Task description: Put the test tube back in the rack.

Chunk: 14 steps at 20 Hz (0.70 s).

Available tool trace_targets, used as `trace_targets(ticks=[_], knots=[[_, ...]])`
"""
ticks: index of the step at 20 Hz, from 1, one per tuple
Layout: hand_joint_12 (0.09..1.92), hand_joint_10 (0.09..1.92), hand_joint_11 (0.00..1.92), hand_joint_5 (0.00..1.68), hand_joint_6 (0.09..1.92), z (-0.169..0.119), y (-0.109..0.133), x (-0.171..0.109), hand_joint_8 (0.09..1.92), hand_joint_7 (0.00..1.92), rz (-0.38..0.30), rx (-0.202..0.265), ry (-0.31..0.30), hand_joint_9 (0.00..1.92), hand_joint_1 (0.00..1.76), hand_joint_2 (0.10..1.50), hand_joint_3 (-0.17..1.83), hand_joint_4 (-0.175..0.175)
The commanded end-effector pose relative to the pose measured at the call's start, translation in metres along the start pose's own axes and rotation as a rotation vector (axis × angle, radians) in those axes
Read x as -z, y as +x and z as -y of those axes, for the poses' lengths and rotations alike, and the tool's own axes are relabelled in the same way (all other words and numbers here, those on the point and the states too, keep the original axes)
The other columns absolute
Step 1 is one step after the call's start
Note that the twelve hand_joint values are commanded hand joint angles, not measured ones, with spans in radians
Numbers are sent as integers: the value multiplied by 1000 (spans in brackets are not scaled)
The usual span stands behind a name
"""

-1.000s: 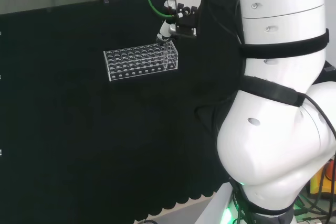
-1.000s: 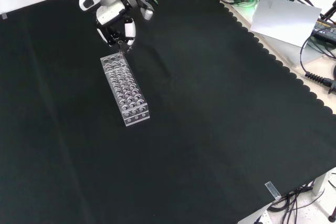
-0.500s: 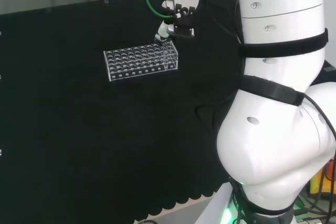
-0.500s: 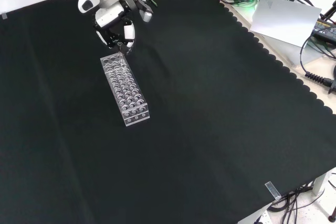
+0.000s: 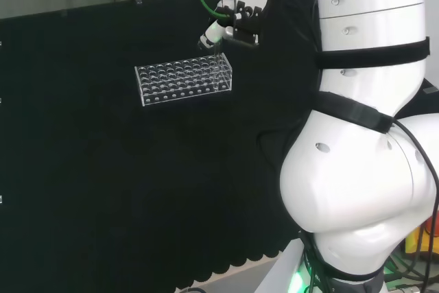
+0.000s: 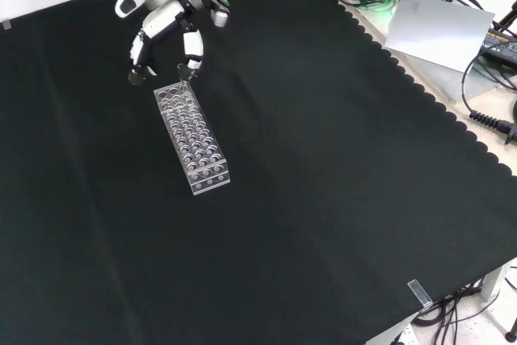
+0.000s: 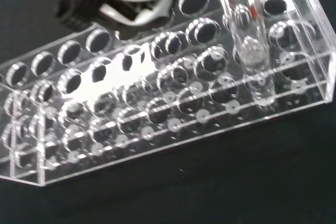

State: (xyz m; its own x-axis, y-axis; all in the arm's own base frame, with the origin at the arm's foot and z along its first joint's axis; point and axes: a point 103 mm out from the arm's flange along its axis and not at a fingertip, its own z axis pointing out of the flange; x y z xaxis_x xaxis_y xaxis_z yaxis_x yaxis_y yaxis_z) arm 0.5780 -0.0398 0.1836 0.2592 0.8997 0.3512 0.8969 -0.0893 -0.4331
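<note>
Test tube [image 7: 247,35] sits upright in the rack's [image 6: 192,136] end hole; hand [image 6: 166,26] hovers just above, upper left, fingers spread open.

Black cloth [image 6: 323,167] covers the bench; cables [image 6: 485,115] and a white sheet [image 6: 440,26] lie beyond.

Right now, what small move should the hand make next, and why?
Probably lift straight up and away. The tube stands upright in a hole at the rack's end, and the hand's fingers look spread, apart from it.
</note>
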Motion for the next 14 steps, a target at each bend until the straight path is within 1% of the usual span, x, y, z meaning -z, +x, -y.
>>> trace_targets(ticks=[1,6,10,14], knots=[[1539,967,238,428,87,7,7,11,961,205,-51,49,4,411,906,597,528,16],[1556,982,196,417,87,19,17,39,965,165,-49,79,-41,360,901,600,519,18],[1566,988,165,412,87,29,29,67,966,150,-27,102,-72,337,900,603,512,19],[1574,991,153,411,87,43,44,100,967,143,-3,127,-117,327,899,605,509,20]])
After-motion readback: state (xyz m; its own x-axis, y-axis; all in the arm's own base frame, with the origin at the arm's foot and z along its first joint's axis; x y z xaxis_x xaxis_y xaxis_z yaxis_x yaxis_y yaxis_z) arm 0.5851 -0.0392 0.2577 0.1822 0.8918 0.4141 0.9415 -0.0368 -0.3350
